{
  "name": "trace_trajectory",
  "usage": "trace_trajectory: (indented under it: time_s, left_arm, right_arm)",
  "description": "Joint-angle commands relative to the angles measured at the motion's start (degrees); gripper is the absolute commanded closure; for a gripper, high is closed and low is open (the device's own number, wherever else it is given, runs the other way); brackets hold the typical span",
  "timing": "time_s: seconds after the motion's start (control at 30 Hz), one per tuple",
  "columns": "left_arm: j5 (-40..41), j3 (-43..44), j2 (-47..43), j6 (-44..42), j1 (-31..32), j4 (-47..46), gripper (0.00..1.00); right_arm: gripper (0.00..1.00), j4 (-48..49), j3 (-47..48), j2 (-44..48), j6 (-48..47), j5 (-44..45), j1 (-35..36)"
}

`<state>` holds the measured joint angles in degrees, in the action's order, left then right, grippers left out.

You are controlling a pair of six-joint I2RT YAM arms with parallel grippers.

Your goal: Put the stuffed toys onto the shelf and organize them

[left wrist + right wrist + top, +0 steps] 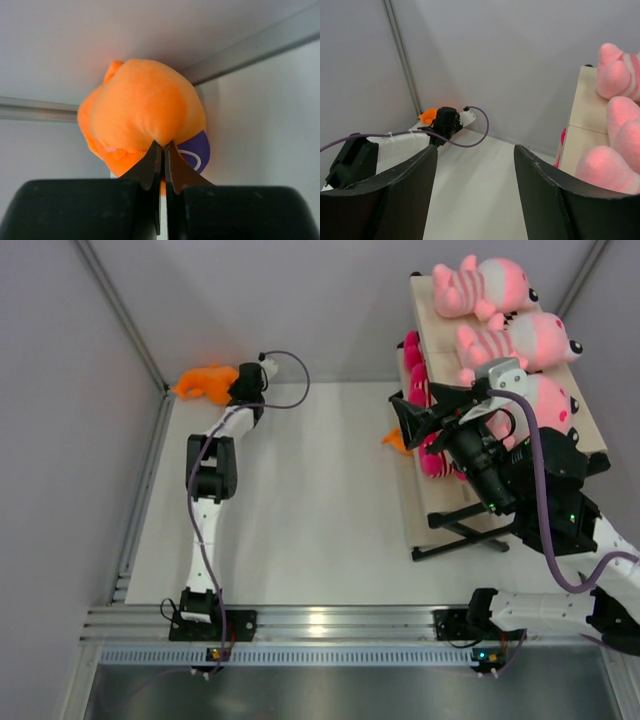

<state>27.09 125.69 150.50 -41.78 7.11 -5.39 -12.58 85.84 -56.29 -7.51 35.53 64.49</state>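
Left wrist, orange toy cornered (hand pinching)

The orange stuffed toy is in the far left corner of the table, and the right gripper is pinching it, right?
Not quite: the orange stuffed toy is in the far left corner, but the left gripper is pinching it. The left wrist view shows its fingers closed on the plush.

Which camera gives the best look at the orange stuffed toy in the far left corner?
Left wrist: the orange toy sits mid-frame, its fabric pinched by the left gripper. Top external shows it small; right wrist, a distant speck.
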Motion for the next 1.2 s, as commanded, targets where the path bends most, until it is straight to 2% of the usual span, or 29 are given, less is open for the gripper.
trace_trajectory:
  time_s: [0.0, 0.03, 0.1, 0.17, 0.23, 0.27, 0.3, 0.33, 0.4, 0.43, 0.5, 0.53, 0.57, 0.6, 0.7, 0.87, 0.97, 1.17]
  left_arm:
    - [-1.8, -6.0, -8.6, 0.5, -0.9, -1.7, 1.00]
    - [-3.7, -11.5, -11.2, 1.6, -0.8, -1.1, 1.00]
    - [-6.9, -17.0, -20.5, 6.1, -0.6, 1.9, 1.00]
    - [-14.4, -23.2, -30.6, 11.1, -0.6, 11.5, 1.00]
    - [-21.3, -29.5, -37.5, 16.8, -0.6, 17.0, 1.00]
    - [-29.3, -31.8, -44.2, 17.9, -0.6, 21.4, 1.00]
    - [-32.2, -33.9, -47.2, 19.7, -0.5, 23.6, 1.00]
    - [-35.0, -37.5, -53.0, 20.4, -0.2, 25.5, 1.00]
    - [-43.7, -41.7, -58.4, 21.7, 0.0, 32.5, 1.00]
    - [-47.0, -43.2, -63.8, 21.8, 0.1, 34.7, 1.00]
    - [-56.8, -46.9, -68.9, 21.6, 0.1, 41.1, 1.00]
    - [-59.8, -47.8, -73.7, 21.6, 0.1, 43.2, 1.00]
    - [-62.7, -48.6, -75.9, 21.5, 0.1, 45.4, 1.00]
    - [-69.6, -49.1, -77.9, 20.7, 0.1, 51.1, 1.00]
    - [-79.4, -49.7, -84.0, 20.1, 0.1, 58.1, 1.00]
    - [-84.3, -50.1, -91.8, 18.8, 1.1, 68.6, 1.00]
    - [-84.7, -51.7, -95.1, 19.5, 2.6, 70.2, 1.00]
    - [-84.5, -53.6, -99.2, 22.3, 6.2, 70.3, 1.00]
  right_arm:
    - [0.37, -1.3, 1.0, 0.1, 0.2, 0.2, 0.9]
    - [0.37, -1.9, 1.3, 0.0, 0.2, -0.2, 1.0]
    - [0.37, -3.9, 2.4, -0.6, -0.3, -2.6, 1.0]
    - [0.37, -6.7, 4.1, -1.8, -2.3, -5.9, 1.2]
    - [0.34, -12.3, 7.7, -4.9, -5.4, -12.5, 1.3]
    - [0.33, -14.5, 9.2, -6.1, -6.4, -15.1, 1.5]
    - [0.30, -15.7, 11.4, -8.2, -7.7, -19.7, 1.4]
    - [0.29, -17.4, 12.3, -9.0, -8.1, -21.5, 1.5]
    - [0.24, -19.1, 14.5, -11.3, -10.1, -28.0, 1.6]
    - [0.23, -19.8, 14.7, -11.6, -10.9, -29.4, 1.5]
    - [0.21, -20.9, 14.0, -12.3, -13.1, -33.1, 1.5]
    - [0.21, -21.6, 13.8, -12.3, -13.8, -34.8, 1.5]
    - [0.21, -22.5, 12.8, -12.4, -14.5, -36.6, 1.4]
    - [0.21, -22.5, 11.9, -11.7, -15.2, -40.9, 1.5]
    - [0.17, -23.1, 9.1, -10.4, -16.7, -48.9, 1.3]
    - [0.16, -27.7, 9.0, -14.6, -19.0, -48.8, 1.1]
    - [0.16, -28.1, 8.9, -18.1, -20.2, -49.1, 1.0]
    - [0.15, -34.1, 16.1, -28.7, -21.1, -58.6, 0.6]
